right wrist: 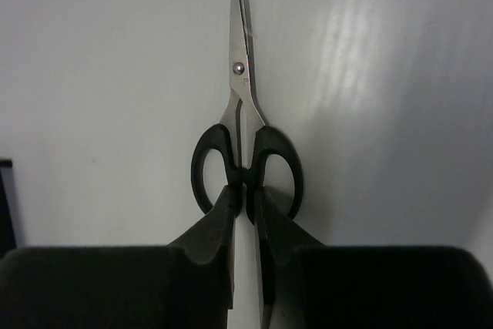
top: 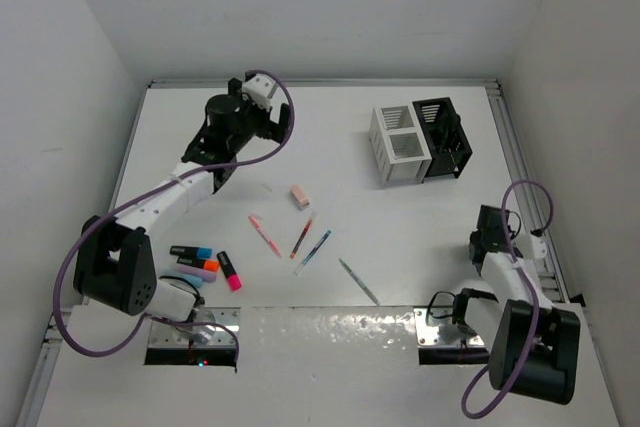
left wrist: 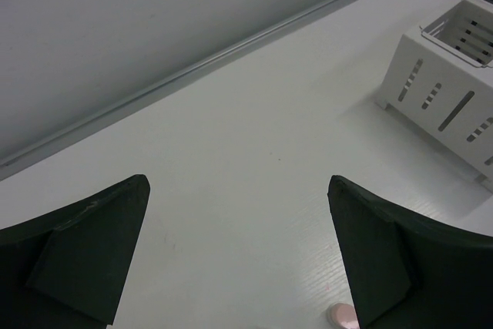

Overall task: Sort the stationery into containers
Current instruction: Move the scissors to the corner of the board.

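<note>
Step in hand, by judgement: picking up the scissors [right wrist: 245, 105] with the right gripper [right wrist: 246, 194]. Closed narrow on the black handles, right at the neck between the two loops. Blades shut, pointing straight away from the wrist, over white table [right wrist: 100, 75] near its right edge, well apart from the pens. Still resting, not yet lifted.

To do well: make the pinch firm before raising, since the hard, smooth, rounded plastic handles would likely pivot in the grip. Lift straight, keep the steel tips forward, then carry to the black organiser [top: 442, 137] or the white organiser [top: 400, 144], touching side by side at far right. Lower blades first into one tall compartment. Mind the slatted walls and thin rims, easy to snag.

Left gripper [left wrist: 239, 252]: spread wide, holding nothing, above bare table left of centre.

Elsewhere:
- pink eraser [top: 299, 196], a small block
- pink pen [top: 265, 235], red pen [top: 303, 235], blue pen [top: 314, 251], grey pen [top: 358, 282], all slim and prone to rolling
- stubby highlighters [top: 205, 265], clustered near left
- small pink blur low in the left wrist view, possibly the eraser
</note>
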`<move>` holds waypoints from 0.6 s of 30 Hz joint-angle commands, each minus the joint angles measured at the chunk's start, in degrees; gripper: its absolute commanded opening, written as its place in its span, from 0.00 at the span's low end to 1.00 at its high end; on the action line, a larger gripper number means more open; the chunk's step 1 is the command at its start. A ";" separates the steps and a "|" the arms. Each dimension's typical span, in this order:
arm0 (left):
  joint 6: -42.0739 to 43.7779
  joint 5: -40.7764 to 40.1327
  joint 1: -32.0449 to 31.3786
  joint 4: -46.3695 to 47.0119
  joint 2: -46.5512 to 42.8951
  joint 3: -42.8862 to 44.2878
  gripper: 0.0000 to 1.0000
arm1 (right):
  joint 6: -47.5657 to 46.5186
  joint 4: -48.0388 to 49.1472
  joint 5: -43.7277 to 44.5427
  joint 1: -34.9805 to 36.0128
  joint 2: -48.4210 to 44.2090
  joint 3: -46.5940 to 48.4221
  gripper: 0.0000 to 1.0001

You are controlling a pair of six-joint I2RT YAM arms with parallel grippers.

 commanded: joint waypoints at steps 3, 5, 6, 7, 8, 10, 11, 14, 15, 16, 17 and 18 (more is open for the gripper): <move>1.39 -0.90 0.87 4.51 -1.18 0.35 1.00 | -6.03 0.96 -13.77 0.73 8.01 -0.69 0.08; 1.57 -1.07 0.96 4.95 -1.53 -0.36 1.00 | -6.39 2.62 -15.27 0.90 9.16 -0.33 0.08; 1.74 -1.16 1.05 5.04 -1.88 -0.44 1.00 | -6.82 3.59 -17.02 0.90 9.68 -0.59 0.08; 1.75 -1.42 1.05 5.22 -2.15 -1.05 1.00 | -8.74 4.56 -18.08 0.99 10.04 -0.42 0.07; 1.83 -1.86 1.14 5.57 -2.58 -1.32 1.00 | -10.07 5.35 -19.22 0.99 11.08 0.11 0.07; 2.01 -2.30 1.31 6.44 -3.11 -2.63 1.00 | -15.69 5.79 -23.79 1.34 12.49 2.48 0.07; 2.27 -2.65 1.40 6.80 -3.81 -3.17 1.00 | -17.79 6.06 -25.72 1.43 13.20 3.09 0.08; 2.54 -3.53 1.49 8.46 -5.22 -5.53 1.00 | -23.96 6.94 -33.02 1.43 14.52 5.03 0.09; 2.45 -3.71 1.58 8.82 -5.49 -6.33 1.00 | -25.53 6.42 -33.82 1.52 14.52 6.16 0.10; 2.45 -3.89 1.75 9.69 -5.92 -6.86 1.00 | -26.33 4.59 -34.00 1.52 14.61 6.96 0.10; 2.27 -3.97 1.84 10.13 -6.54 -8.17 1.00 | -26.95 3.78 -34.26 1.43 14.78 7.58 0.11; 2.27 -3.98 2.10 10.66 -6.89 -8.96 1.00 | -28.44 3.17 -34.70 1.52 14.79 8.80 0.13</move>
